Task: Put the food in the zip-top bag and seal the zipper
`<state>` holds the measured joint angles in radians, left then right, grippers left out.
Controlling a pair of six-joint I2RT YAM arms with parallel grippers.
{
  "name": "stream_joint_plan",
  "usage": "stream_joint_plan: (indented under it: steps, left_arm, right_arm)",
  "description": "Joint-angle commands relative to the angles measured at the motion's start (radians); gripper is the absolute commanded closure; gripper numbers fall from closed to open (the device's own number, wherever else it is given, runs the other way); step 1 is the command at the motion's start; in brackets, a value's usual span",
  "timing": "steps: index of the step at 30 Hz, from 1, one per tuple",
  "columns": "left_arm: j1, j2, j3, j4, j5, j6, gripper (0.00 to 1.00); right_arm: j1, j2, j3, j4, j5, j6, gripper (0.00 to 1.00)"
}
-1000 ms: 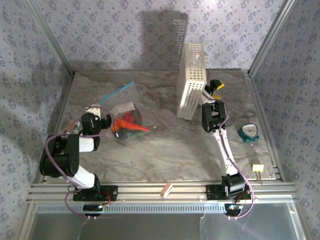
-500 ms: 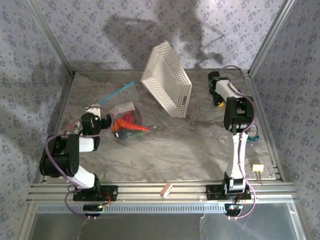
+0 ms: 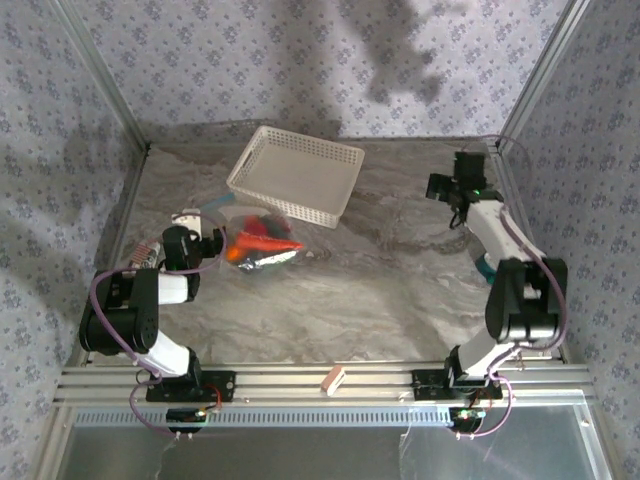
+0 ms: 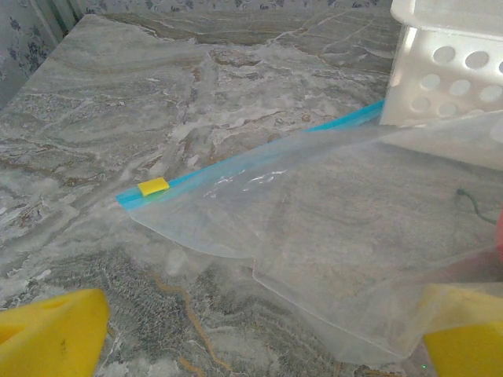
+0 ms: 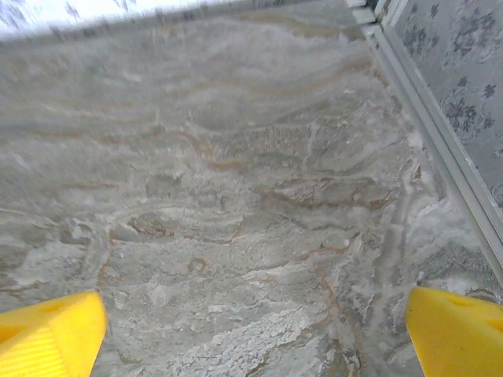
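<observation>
The zip-top bag [image 3: 262, 252] lies left of the table's middle, with red and orange food [image 3: 262, 240] showing through it. In the left wrist view the bag [image 4: 338, 236] spreads flat, and its blue zipper [image 4: 236, 161] carries a yellow slider [image 4: 154, 186]. My left gripper [image 3: 207, 241] sits open at the bag's left edge, its yellow fingertips [image 4: 47, 334] wide apart around the bag's corner. My right gripper [image 3: 440, 187] is open at the far right over bare table, with nothing between its fingertips [image 5: 460, 330].
A white perforated basket [image 3: 295, 185] lies tilted over the bag's far side; it also shows in the left wrist view [image 4: 448, 71]. A teal object [image 3: 486, 268] sits partly behind the right arm. A small block [image 3: 333, 380] rests on the near rail. The enclosure frame [image 5: 440, 133] runs close on the right.
The basket went from standing upright at the back right to lying tilted on the bag's far side. The right arm rose and turned its gripper. The left arm stayed put.
</observation>
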<state>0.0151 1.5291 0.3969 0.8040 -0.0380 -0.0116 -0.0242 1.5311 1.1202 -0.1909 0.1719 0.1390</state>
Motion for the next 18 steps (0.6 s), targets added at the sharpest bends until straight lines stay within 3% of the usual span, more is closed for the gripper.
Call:
stream_joint_plan:
  steps: [1,5,9,11,14,18]
  left_arm:
    - [0.000,0.005,0.017,0.009,0.019,-0.004,0.00]
    - [0.001,0.006,0.018,0.009,0.019,-0.005,0.00]
    - [0.001,0.005,0.017,0.009,0.019,-0.005,0.00]
    - [0.000,0.005,0.017,0.009,0.019,-0.005,0.00]
    - [0.001,0.005,0.018,0.009,0.020,-0.005,0.00]
    - [0.000,0.005,0.017,0.009,0.020,-0.005,0.00]
  right_arm:
    - [-0.033,-0.127,-0.119,0.152,-0.205,0.010,0.00]
    - [-0.010,-0.386,-0.293,0.254,-0.076,0.042,0.00]
    - [-0.003,-0.584,-0.396,0.253,0.315,0.226,0.00]
    - [-0.038,-0.603,-0.417,0.239,0.401,0.262,0.00]
    - [-0.089,-0.544,-0.440,0.274,0.250,0.147,0.00]
    - [-0.070,-0.419,-0.527,0.471,-0.085,-0.031,0.00]
